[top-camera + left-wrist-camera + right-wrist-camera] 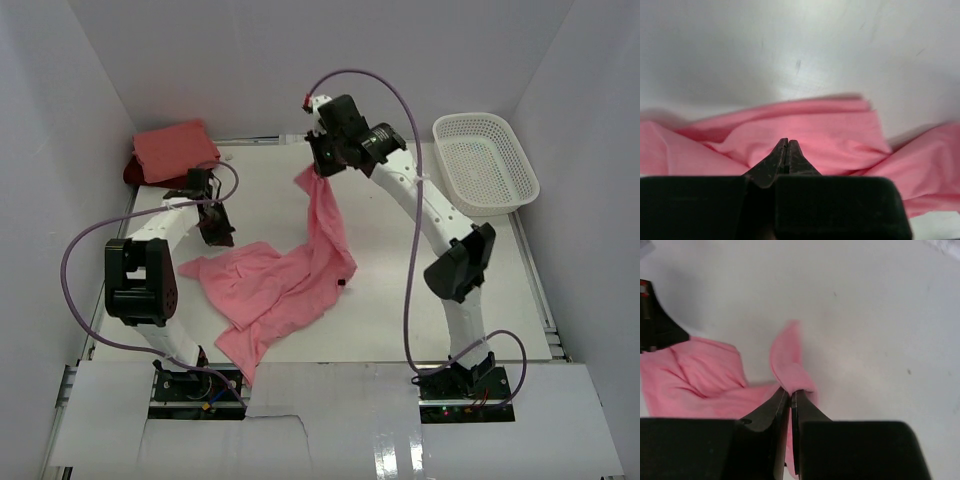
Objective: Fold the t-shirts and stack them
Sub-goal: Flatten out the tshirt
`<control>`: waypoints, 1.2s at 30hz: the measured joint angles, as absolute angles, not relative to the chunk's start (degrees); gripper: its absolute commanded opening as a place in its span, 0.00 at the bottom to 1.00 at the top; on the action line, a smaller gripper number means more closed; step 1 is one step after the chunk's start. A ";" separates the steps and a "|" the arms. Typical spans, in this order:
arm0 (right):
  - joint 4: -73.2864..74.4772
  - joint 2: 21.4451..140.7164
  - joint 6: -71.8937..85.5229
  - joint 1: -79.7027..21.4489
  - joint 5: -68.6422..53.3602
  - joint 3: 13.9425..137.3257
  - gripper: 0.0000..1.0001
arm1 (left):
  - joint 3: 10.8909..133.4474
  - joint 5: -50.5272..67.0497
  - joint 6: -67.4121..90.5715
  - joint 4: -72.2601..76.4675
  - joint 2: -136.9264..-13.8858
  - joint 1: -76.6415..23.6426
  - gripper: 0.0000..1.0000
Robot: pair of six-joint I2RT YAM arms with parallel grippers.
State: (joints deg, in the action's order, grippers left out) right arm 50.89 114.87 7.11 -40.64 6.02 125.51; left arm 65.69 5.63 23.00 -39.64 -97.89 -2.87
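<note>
Right gripper (321, 170) pinches rose pink t-shirt (290, 285); left gripper (217, 235) fingers together, hold unclear; thin pinch may slip, dropping cloth.

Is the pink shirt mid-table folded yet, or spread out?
Not folded. The shirt lies rumpled and spread on the table, with one end lifted, pinched in the shut right gripper.
</note>
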 measured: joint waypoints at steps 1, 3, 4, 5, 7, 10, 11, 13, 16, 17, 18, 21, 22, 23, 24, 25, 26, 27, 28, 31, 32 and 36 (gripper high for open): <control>51.24 119.42 6.76 -40.38 3.99 133.71 0.08 | 68.60 5.82 23.53 -40.36 -98.35 -2.35 0.03; 52.97 123.96 6.20 -40.27 0.14 142.41 0.08 | 73.89 6.04 24.60 -40.21 -98.76 -1.61 0.06; 53.67 122.91 5.78 -40.56 -1.39 140.77 0.08 | 75.79 6.00 24.99 -39.83 -98.56 -1.26 0.08; 52.82 119.31 5.58 -41.10 -1.74 134.17 0.08 | 77.06 5.96 25.39 -39.44 -98.08 -0.99 0.08; 47.64 106.56 6.09 -42.48 -1.83 111.79 0.08 | 77.76 5.80 25.85 -38.83 -96.60 -0.84 0.08; 48.53 86.24 8.08 -43.09 -2.63 83.53 0.08 | 77.49 5.72 25.96 -39.16 -95.00 -0.89 0.08; 49.52 81.82 8.62 -41.78 -2.76 78.70 0.08 | 77.19 5.74 25.96 -39.05 -94.87 -0.89 0.08; 50.30 75.70 9.50 -36.84 -2.11 72.36 0.08 | 76.07 5.93 25.91 -38.94 -94.94 -0.93 0.07; 49.41 74.83 10.11 -31.35 1.15 69.52 0.08 | 74.22 6.96 25.63 -39.31 -95.46 -0.93 0.04; 49.15 75.55 10.09 -30.70 1.96 69.41 0.08 | 73.93 7.53 25.32 -39.42 -95.90 -0.93 0.02; 48.66 76.23 10.07 -30.28 2.66 69.41 0.08 | 73.71 8.25 25.02 -39.44 -96.38 -0.93 0.01; 47.57 77.19 9.98 -28.80 4.69 69.65 0.08 | 73.17 11.27 23.79 -39.20 -97.71 -0.93 0.01; 47.51 77.21 9.98 -28.34 5.50 69.93 0.08 | 72.79 12.51 23.33 -39.07 -98.08 -0.95 0.02; 47.51 77.25 9.98 -27.73 6.50 70.48 0.08 | 72.40 13.69 22.96 -39.00 -98.39 -0.99 0.03; 47.40 77.32 10.02 -27.09 7.40 71.16 0.08 | 71.88 14.87 22.59 -38.94 -98.80 -1.17 0.06; 47.31 77.36 10.09 -26.48 8.14 71.83 0.08 | 71.40 15.81 22.26 -39.03 -99.15 -1.41 0.08; 47.00 77.38 10.13 -25.82 8.97 72.36 0.08 | 70.81 16.45 21.89 -38.98 -99.50 -1.80 0.09; 46.54 77.38 10.33 -25.12 9.82 72.66 0.08 | 70.37 17.12 21.61 -39.07 -99.81 -2.28 0.11; 46.15 77.38 10.59 -24.47 10.61 72.73 0.08 | 69.97 17.69 21.37 -39.03 -100.09 -2.92 0.16; 45.89 77.32 12.05 -21.96 13.17 72.12 0.08 | 69.78 21.19 20.32 -38.76 -100.97 -4.36 0.23; 45.76 77.21 12.58 -20.91 13.85 71.53 0.08 | 69.91 22.83 19.90 -38.57 -101.73 -5.54 0.24; 45.43 76.05 14.24 -16.82 16.01 68.18 0.08 | 73.45 27.73 18.59 -38.41 -105.21 -8.88 0.26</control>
